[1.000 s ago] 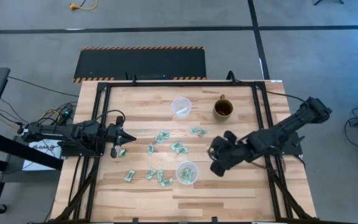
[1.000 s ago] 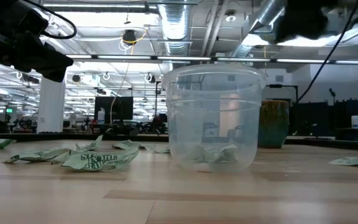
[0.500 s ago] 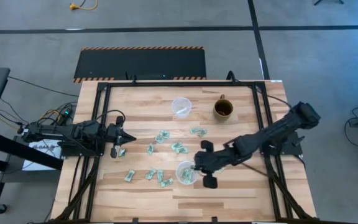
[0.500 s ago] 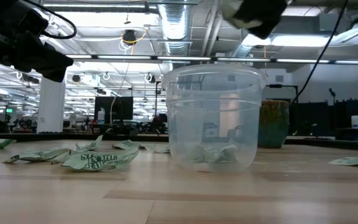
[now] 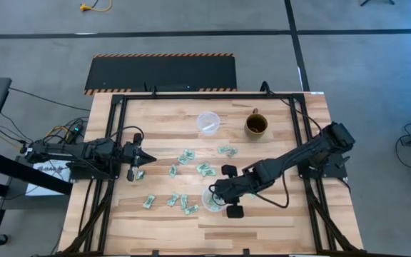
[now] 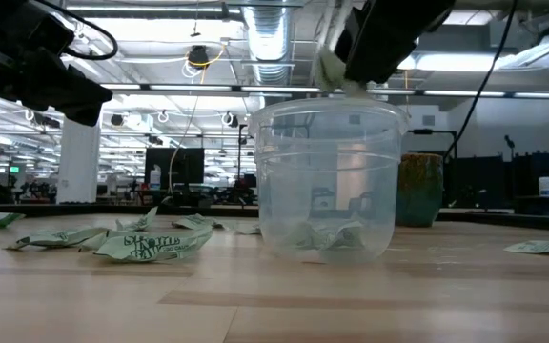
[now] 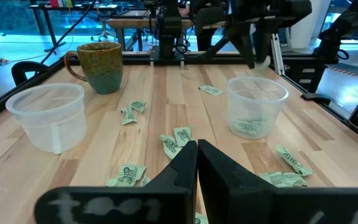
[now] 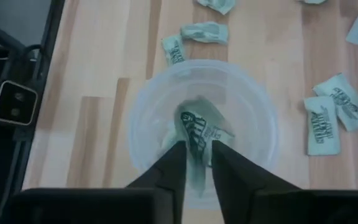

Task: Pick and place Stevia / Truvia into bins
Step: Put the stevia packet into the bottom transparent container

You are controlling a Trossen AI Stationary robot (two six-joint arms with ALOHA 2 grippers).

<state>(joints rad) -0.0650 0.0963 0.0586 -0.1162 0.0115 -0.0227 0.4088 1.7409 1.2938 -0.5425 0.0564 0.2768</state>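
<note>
Now my right gripper (image 8: 194, 163) hangs over the near cup (image 8: 201, 134), fingers loosely pinching a Stevia packet (image 8: 196, 138); next I spread them, dropping it inside.

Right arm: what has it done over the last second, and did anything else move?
The right gripper swung from beside the near cup to directly above it, carrying a packet that now hangs between its parting fingers over the cup's mouth. The left gripper, loose packets, far cup and mug stayed put.

right gripper (image 5: 218, 194) blocking near cup (image 5: 213, 198) (far cup (image 5: 207, 123) unobstructed)
</note>
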